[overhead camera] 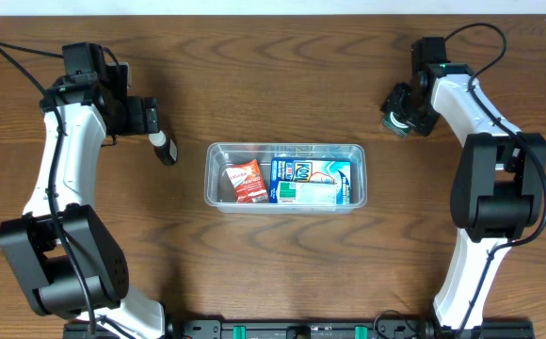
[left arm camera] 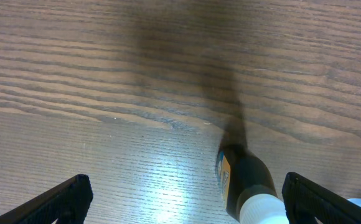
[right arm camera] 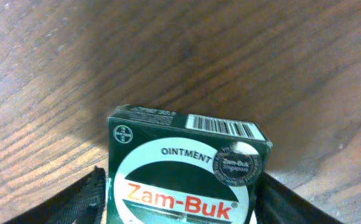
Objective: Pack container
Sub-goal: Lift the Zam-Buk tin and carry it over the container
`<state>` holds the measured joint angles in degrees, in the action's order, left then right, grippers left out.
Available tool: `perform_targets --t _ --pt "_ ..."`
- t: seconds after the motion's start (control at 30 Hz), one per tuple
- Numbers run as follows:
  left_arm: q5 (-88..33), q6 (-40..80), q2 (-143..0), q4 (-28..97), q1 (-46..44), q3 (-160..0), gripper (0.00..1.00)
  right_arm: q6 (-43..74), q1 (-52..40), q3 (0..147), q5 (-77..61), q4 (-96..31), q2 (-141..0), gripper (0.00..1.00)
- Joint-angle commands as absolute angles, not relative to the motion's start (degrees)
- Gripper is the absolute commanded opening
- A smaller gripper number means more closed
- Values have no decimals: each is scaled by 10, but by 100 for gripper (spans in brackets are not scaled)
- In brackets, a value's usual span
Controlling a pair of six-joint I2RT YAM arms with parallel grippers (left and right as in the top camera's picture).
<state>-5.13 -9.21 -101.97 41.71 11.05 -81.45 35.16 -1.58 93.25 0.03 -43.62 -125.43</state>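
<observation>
Right gripper [right arm camera: 183, 200] is part open around the ointment box [right arm camera: 187, 165], likely bound for the container [overhead camera: 209, 179]. Left gripper [left arm camera: 187, 190] hangs spread near a bottle [left arm camera: 246, 183].

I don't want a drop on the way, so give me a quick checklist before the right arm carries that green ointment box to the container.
1. Right pincer grip on Zam-Buk box: not yet, fingers still to close.
2. Box lifted off table: cannot tell.
3. Path to container free: ok.
4. Room beside red packet and blue packets: cannot tell.
5. Left pincer away from container, open near dark bottle: ok.
</observation>
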Motion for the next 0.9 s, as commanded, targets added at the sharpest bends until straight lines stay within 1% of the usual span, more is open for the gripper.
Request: perform_targets --t 0.0,0.1,0.17,0.27,0.43,0.53,0.73,0.8,0.87 --pt "-44 -91 -1026 417 112 -811 98 316 -18 930 11 -431 -1261 80" --pt "-44 -91 -1026 417 112 -811 98 296 -18 929 11 -428 -1261 85" --pt "-44 -91 -1026 417 112 -811 98 285 -18 929 11 -428 -1263 83" --pt "-44 -91 -1026 417 112 -811 98 277 -18 929 10 -429 -1267 76" --pt "-44 -91 -1026 417 112 -811 98 276 -20 929 4 -429 -1269 56" --pt "-44 -91 -1026 417 112 -811 98 270 -20 929 1 -428 -1269 50" --pt "-44 -91 -1026 417 112 -811 98 227 -19 937 -22 -430 -1269 50" --pt "-44 -91 -1026 417 112 -811 98 210 -19 949 -49 -436 -1267 51" --pt "-44 -91 -1026 417 112 -811 98 175 -19 966 -105 -444 -1261 51"
